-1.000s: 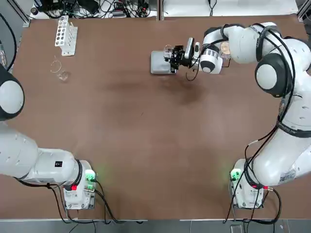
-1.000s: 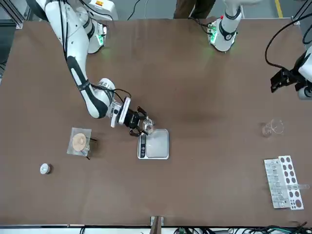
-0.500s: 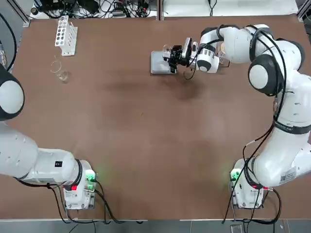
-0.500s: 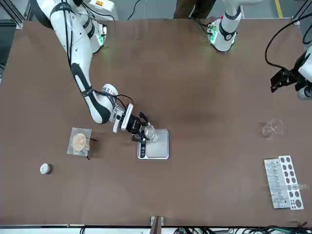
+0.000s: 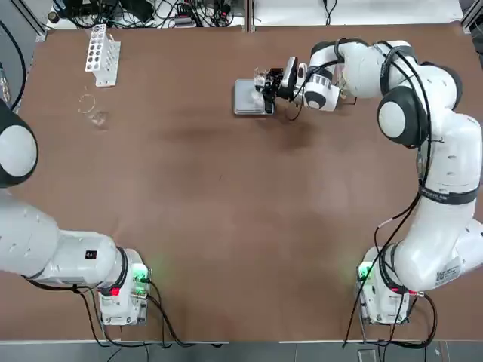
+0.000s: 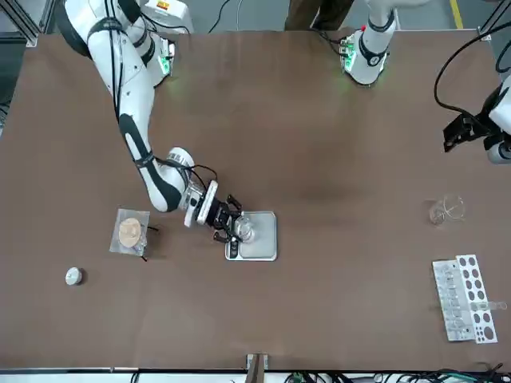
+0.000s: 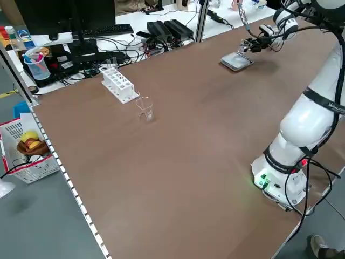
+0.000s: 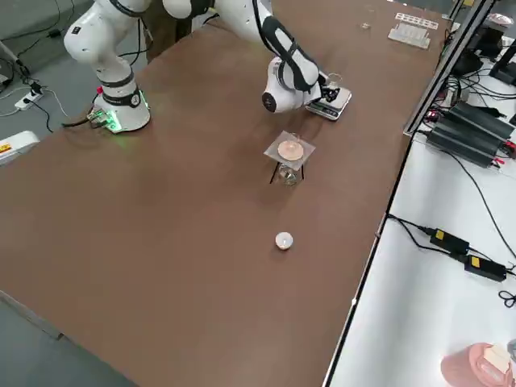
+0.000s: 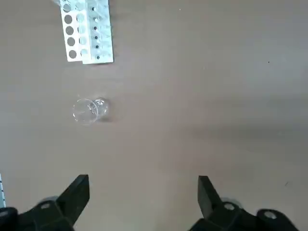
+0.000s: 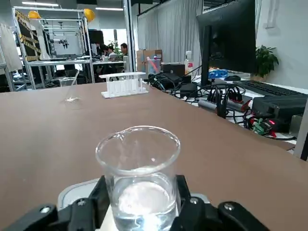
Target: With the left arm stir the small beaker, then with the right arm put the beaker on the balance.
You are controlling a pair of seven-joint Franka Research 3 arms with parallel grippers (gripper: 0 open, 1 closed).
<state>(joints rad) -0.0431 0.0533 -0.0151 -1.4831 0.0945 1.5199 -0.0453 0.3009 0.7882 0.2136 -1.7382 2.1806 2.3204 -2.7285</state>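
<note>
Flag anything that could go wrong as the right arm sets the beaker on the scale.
The right gripper holds the small beaker over the balance near its button-side edge, so it might land off the plate. The beaker holds liquid, which a tilt could spill.

right arm (image 7: 318, 116) reaches over the balance (image 7: 235, 61).

White jointed arms (image 5: 423, 113), black cables, dark jaws

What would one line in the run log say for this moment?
right end effector: shut on beaker, over balance edge | left end effector: open, parked | stage: placing
</note>
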